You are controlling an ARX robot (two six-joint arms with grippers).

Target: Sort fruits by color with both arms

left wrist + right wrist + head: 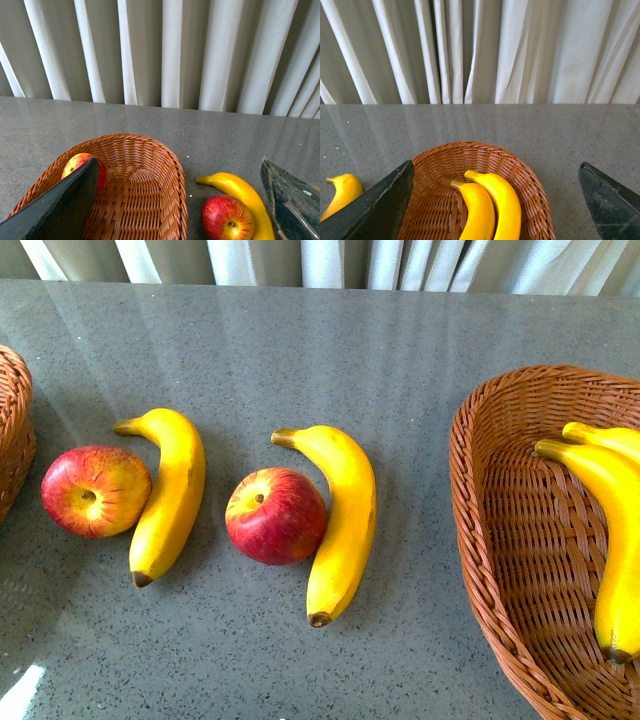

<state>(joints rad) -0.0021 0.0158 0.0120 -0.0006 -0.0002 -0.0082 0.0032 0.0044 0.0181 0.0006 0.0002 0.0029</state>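
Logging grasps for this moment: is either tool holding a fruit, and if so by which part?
Nothing is held. The left tool and the right tool both stand open, jaws wide apart with no fruit between them.

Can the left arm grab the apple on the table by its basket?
Probably yes. The left gripper is open above the basket, and the apple lies just beside it, nothing on top. A banana touches one side, so the gripper might bump it.
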